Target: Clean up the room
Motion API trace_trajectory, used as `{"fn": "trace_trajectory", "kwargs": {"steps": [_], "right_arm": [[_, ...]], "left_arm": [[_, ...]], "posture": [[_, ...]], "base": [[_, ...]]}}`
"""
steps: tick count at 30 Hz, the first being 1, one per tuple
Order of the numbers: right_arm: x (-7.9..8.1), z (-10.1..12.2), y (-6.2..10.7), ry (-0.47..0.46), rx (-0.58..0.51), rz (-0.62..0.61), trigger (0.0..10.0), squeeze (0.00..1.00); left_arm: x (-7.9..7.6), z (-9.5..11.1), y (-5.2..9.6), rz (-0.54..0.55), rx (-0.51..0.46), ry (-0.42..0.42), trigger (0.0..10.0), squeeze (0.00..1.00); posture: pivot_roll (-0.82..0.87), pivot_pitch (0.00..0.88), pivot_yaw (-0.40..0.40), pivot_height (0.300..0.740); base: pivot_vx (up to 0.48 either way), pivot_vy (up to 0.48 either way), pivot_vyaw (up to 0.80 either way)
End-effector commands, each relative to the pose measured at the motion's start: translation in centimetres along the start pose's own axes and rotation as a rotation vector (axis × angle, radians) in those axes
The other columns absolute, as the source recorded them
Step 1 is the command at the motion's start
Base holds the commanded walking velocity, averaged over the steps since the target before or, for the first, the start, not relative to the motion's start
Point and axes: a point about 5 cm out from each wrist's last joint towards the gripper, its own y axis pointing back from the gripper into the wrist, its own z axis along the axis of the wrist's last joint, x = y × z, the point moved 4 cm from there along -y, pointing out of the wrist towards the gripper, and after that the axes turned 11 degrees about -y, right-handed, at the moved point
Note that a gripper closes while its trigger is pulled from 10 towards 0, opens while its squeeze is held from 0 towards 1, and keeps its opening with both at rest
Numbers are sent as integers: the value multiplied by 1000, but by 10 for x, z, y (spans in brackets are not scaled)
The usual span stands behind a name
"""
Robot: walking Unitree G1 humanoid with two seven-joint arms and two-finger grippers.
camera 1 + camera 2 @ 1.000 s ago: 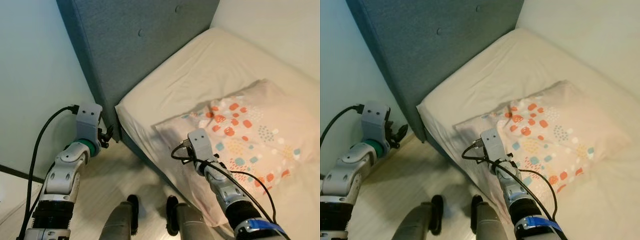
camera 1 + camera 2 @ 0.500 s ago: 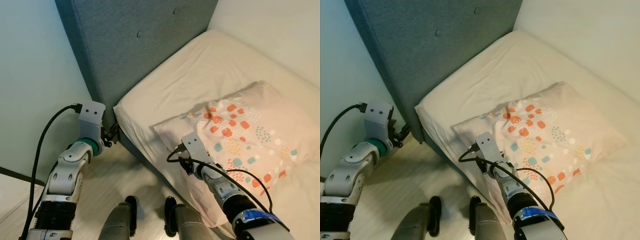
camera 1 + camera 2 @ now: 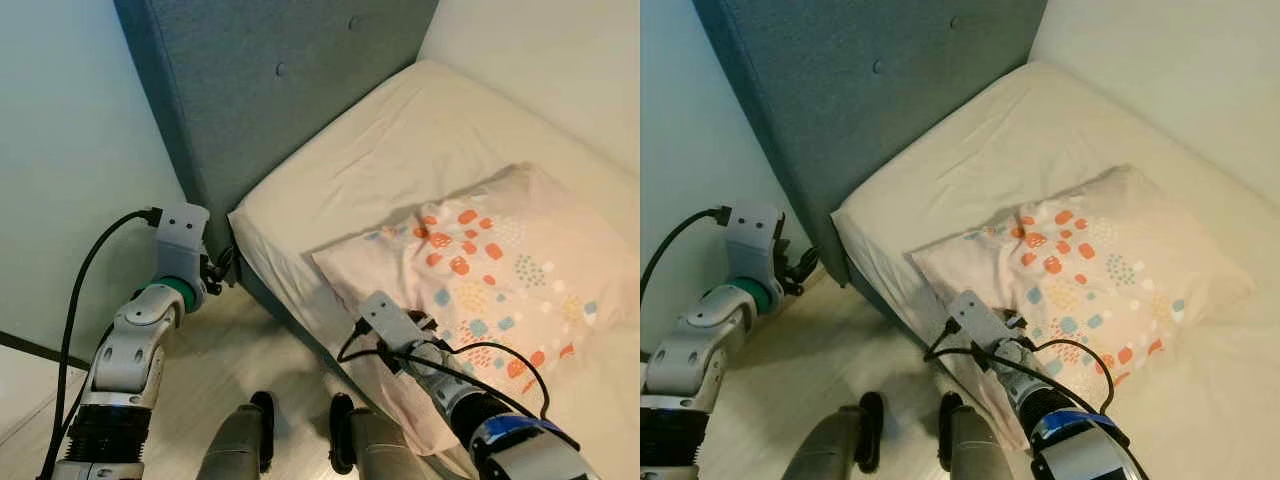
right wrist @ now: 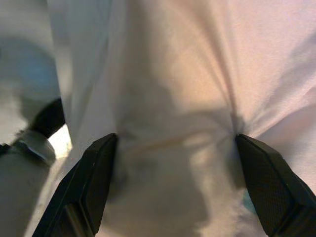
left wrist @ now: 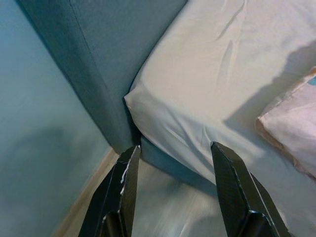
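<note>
The patterned pillow [image 3: 500,270] lies on the bed [image 3: 400,150] near the blue headboard [image 3: 260,90]. The right gripper [image 4: 175,148] presses into the pillow's near edge, fingers spread wide against the fabric. The left gripper [image 5: 173,168] hovers beside the bed corner, fingers wide apart, holding nothing.

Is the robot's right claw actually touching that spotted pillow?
Touching. In the right wrist view, both fingers of the right gripper are spread wide and pressed into the pillow, whose fabric bunches and creases between them.
</note>
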Motion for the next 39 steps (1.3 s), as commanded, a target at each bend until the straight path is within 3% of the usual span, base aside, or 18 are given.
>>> {"fn": "trace_trajectory", "kwargs": {"steps": [1, 6, 7, 8, 9, 10, 11, 12, 13, 15, 18, 26, 34, 35, 37, 39], "right_arm": [[-6, -30, 3, 41, 93, -37, 10000, 0], [-12, -38, 4, 28, 117, -75, 10000, 0], [-26, -44, 6, -64, 136, -150, 9765, 0], [-26, -44, 6, -64, 136, -150, 9765, 0], [-31, -47, 6, -116, 144, -176, 8353, 0], [-35, -50, 7, -196, 156, -196, 2941, 0], [-35, -50, 7, -196, 156, -196, 2941, 0], [-36, -51, 7, -246, 163, -204, 2000, 0], [-37, -52, 7, -310, 168, -208, 0, 0], [-38, -50, 7, -407, 162, -209, 0, 0], [-39, -45, 6, -465, 143, -212, 0, 0], [-41, -35, 4, -520, 104, -212, 0, 0], [-55, -21, 4, -568, 16, -255, 0, 0], [-62, -16, 4, -570, -20, -280, 0, 0], [-93, 11, 9, -538, -179, -375, 0, 0], [-105, 25, 12, -515, -247, -407, 0, 0]], "left_arm": [[-1, -9, 3, -2, 34, 2, 10000, 0], [0, -8, 3, 0, 32, 3, 10000, 0], [1, -6, 4, 4, 30, 4, 10000, 0], [1, -6, 4, 4, 30, 4, 10000, 0], [1, -6, 4, 5, 30, 4, 10000, 0], [1, -5, 4, 6, 28, 5, 10000, 0], [1, -5, 4, 6, 28, 5, 10000, 0], [2, -5, 4, 7, 28, 5, 10000, 0], [2, -4, 4, 8, 26, 5, 10000, 0], [4, -2, 5, 11, 23, 6, 10000, 0], [5, -1, 5, 14, 21, 6, 10000, 0], [4, 2, 3, 12, 14, 4, 10000, 0], [3, 7, 2, 8, 3, 1, 10000, 0], [-2, 12, 3, -24, -11, 3, 10000, 0], [-30, 35, 13, -245, -92, 4, 10000, 0], [-39, 41, 18, -317, -115, -8, 10000, 0]], "posture": [[50, 229, -27, 740], [54, 231, -27, 740], [57, 232, -25, 740], [57, 232, -25, 740], [57, 232, -25, 740], [61, 235, -24, 740], [61, 235, -24, 740], [61, 235, -24, 740], [62, 235, -24, 740], [62, 236, -21, 740], [59, 236, -21, 740], [55, 233, -18, 740], [46, 229, -16, 740], [44, 229, -16, 740], [44, 227, -15, 740], [44, 227, -15, 740]], "base": [[0, 0, 0], [0, 0, 0], [0, 0, 0], [0, 0, 0], [0, 0, 0], [0, 0, 0], [0, 0, 0], [0, 0, 0], [0, 0, 0], [0, 0, 0], [0, 0, 0], [0, 0, 0], [0, 0, 0], [0, 0, 0], [0, 0, 0], [0, 0, 0]]}}
